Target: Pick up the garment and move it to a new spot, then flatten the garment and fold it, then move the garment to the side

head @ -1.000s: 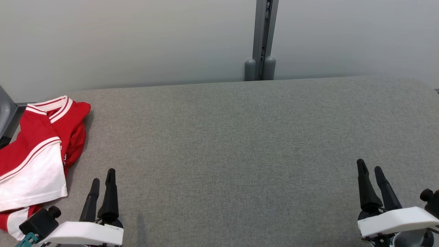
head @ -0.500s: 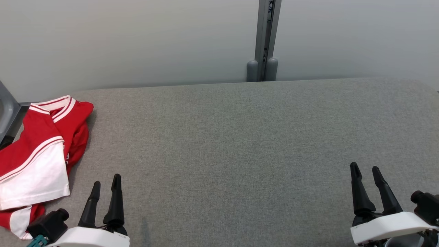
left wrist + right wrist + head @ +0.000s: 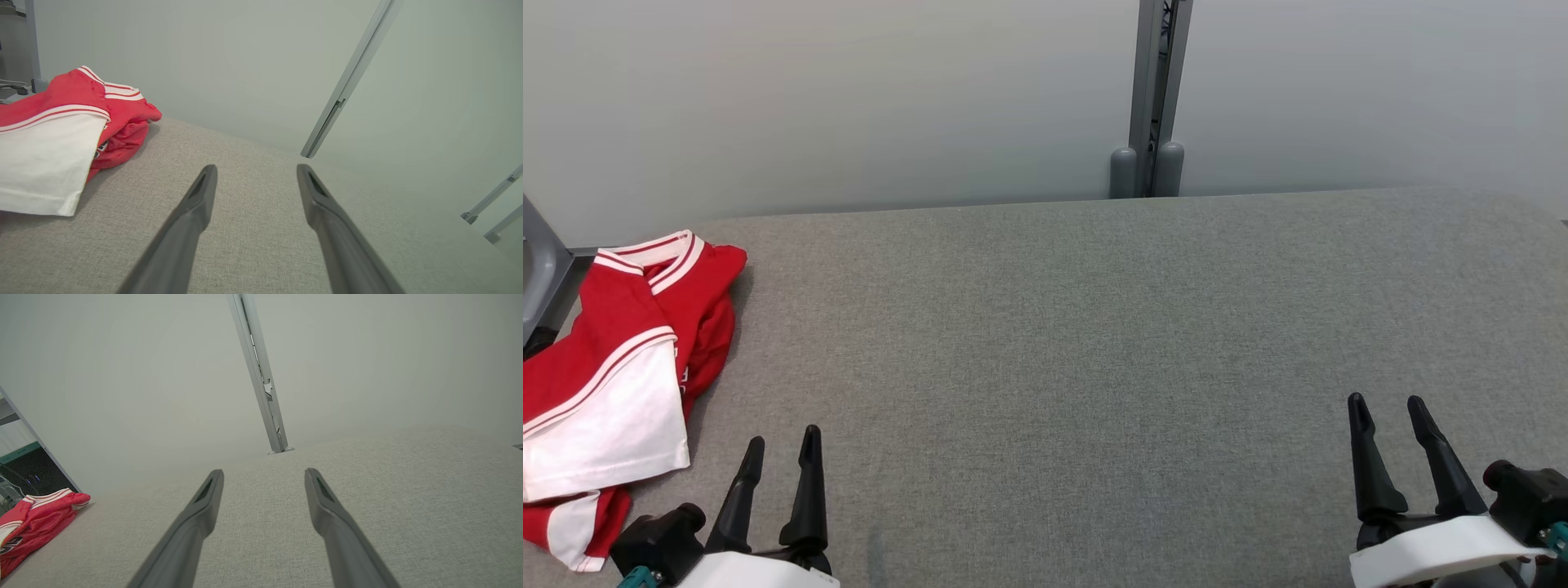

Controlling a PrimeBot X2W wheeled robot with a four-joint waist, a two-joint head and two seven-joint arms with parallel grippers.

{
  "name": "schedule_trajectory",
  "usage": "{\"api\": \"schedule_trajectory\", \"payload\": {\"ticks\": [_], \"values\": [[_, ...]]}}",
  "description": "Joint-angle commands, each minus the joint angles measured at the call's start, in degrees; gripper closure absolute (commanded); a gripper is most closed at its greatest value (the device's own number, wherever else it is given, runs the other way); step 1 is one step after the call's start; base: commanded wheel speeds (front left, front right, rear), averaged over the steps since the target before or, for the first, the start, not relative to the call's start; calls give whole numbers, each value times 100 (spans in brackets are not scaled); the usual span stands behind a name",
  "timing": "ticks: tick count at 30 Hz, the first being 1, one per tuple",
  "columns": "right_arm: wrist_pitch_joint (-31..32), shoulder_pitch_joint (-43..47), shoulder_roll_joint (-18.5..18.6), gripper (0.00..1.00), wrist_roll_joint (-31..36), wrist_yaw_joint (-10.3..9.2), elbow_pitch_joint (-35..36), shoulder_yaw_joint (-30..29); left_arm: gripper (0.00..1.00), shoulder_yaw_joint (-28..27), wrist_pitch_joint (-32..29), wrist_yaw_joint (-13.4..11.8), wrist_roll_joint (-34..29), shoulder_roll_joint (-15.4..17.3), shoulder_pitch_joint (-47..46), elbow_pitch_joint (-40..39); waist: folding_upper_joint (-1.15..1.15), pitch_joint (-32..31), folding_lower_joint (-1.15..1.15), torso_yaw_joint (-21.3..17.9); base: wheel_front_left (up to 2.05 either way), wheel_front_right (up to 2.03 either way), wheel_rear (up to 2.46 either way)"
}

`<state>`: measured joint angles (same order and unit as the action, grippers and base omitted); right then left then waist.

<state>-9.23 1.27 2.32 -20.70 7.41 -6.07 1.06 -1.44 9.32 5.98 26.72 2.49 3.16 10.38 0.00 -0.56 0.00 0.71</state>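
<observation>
The left tool [image 3: 783, 437] hangs with its two dark fingers spread and nothing between them, low over the near left part of the table [image 3: 1054, 343]. The right tool [image 3: 1385, 400] is likewise spread and empty at the near right. The red-and-white shirt [image 3: 613, 359] lies crumpled at the table's left end, just beside the left tool and well apart from the right one, with a white sleeve panel on top and the striped white collar towards the wall [image 3: 849, 98]. Its left part runs out of the head view. The pick-up looks not yet begun, and the left tool is the natural one for it. It should swing left with the fingers wide, come down over a raised ridge of red cloth rather than the flat white panel, and close only once both tips straddle the fold. A lift high enough for the trailing cloth to clear the table would then let it carry the shirt to the bare middle, where both tools can reach it for flattening.
</observation>
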Motion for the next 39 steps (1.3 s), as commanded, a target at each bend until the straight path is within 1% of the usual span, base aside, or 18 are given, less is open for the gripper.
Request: {"api": "schedule_trajectory", "payload": {"ticks": [1,15,39], "values": [[-64,10,56,0,147,9,77,-2,0,-4,51,-14,-153,39,6,-37,0,-2,0,-2,0,0,0],[-253,121,63,0,845,11,100,-32,0,-21,241,-42,-924,44,93,42,0,-58,0,9,0,0,0],[-519,286,74,0,1828,13,120,-57,0,-37,502,-43,-1989,52,257,-4,0,-70,0,39,0,0,0]]}}
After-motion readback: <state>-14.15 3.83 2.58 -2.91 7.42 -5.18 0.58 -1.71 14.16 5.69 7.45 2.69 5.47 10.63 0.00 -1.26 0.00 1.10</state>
